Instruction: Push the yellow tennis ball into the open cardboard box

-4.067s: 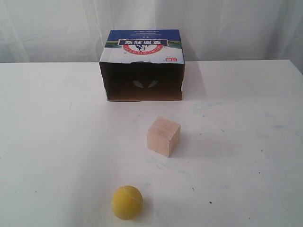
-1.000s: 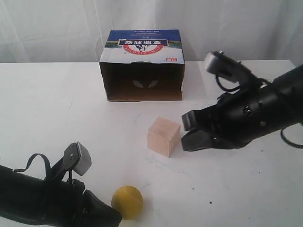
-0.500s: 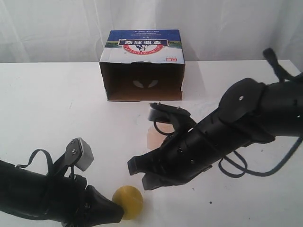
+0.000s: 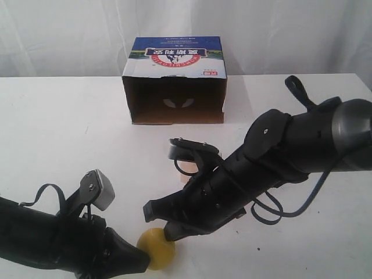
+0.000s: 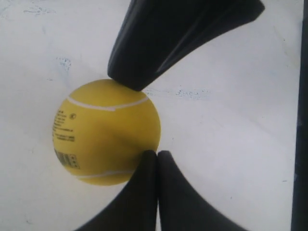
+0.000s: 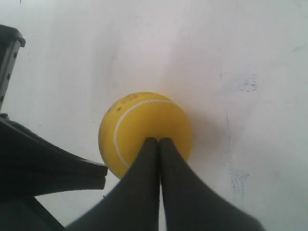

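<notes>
The yellow tennis ball point(image 4: 156, 247) lies near the table's front edge, pinched between two shut grippers. My left gripper point(image 4: 143, 257) comes from the lower left, its shut tips against the ball point(image 5: 106, 131). My right gripper point(image 4: 165, 229) reaches across from the right, its shut tips resting on the ball's top far side point(image 6: 144, 129). Neither gripper holds the ball. The open cardboard box point(image 4: 174, 81) stands at the back centre, its dark opening facing the front.
The pale wooden cube point(image 4: 183, 174) is almost wholly hidden behind my right arm, between ball and box. White table point(image 4: 64, 133) spreads to both sides; a white curtain hangs behind.
My right gripper has swung from beside the cube down across the middle onto the ball. My left gripper has stayed against the ball. The ball has barely shifted.
</notes>
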`<state>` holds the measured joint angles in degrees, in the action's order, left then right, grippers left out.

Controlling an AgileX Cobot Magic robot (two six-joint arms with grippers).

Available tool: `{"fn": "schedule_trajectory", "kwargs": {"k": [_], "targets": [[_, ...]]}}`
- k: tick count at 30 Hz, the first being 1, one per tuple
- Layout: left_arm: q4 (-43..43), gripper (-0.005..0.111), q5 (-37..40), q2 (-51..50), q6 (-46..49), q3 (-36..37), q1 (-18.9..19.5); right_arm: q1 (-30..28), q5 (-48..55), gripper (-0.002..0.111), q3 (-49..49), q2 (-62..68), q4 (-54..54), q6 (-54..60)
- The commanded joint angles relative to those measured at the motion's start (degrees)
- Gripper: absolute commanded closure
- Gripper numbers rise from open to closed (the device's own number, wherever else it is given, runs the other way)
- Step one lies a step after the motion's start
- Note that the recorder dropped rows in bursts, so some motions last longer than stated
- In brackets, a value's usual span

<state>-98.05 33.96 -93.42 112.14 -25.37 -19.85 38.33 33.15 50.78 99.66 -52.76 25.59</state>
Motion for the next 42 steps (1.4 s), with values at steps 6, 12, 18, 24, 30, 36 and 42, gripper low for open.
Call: {"fn": "schedule_trajectory", "kwargs": {"k": [6, 12, 18, 24, 30, 36, 42], "targets": [[-1.9, 0.107, -6.8, 0.0, 8.9, -0.1, -0.3, 0.1, -2.6, 0.108, 0.2, 1.0, -1.4, 0.2], [-1.9, 0.107, -7.6, 0.0, 8.9, -0.1, -0.3, 0.1, -4.2, 0.108, 0.2, 1.0, -1.4, 0.8], [-1.9, 0.107, -9.0, 0.0, 8.9, -0.1, -0.3, 0.1, -6.0, 0.108, 0.2, 1.0, -1.4, 1.2], [-1.9, 0.107, -10.2, 0.0, 8.9, -0.1, -0.3, 0.1, -8.2, 0.108, 0.2, 1.0, -1.4, 1.5], [-1.9, 0.107, -11.1, 0.0, 8.9, -0.1, -0.3, 0.1, -8.1, 0.108, 1.0, 1.0, -1.4, 1.9], [-1.9, 0.107, -11.9, 0.1, 8.9, -0.4, -0.3, 0.1, -4.6, 0.108, 4.0, 1.0, -1.4, 4.2], [-1.9, 0.107, -11.9, 0.1, 7.8, -3.3, -0.3, 0.1, -5.2, 0.108, 4.6, 1.0, -0.9, 4.2]]}}
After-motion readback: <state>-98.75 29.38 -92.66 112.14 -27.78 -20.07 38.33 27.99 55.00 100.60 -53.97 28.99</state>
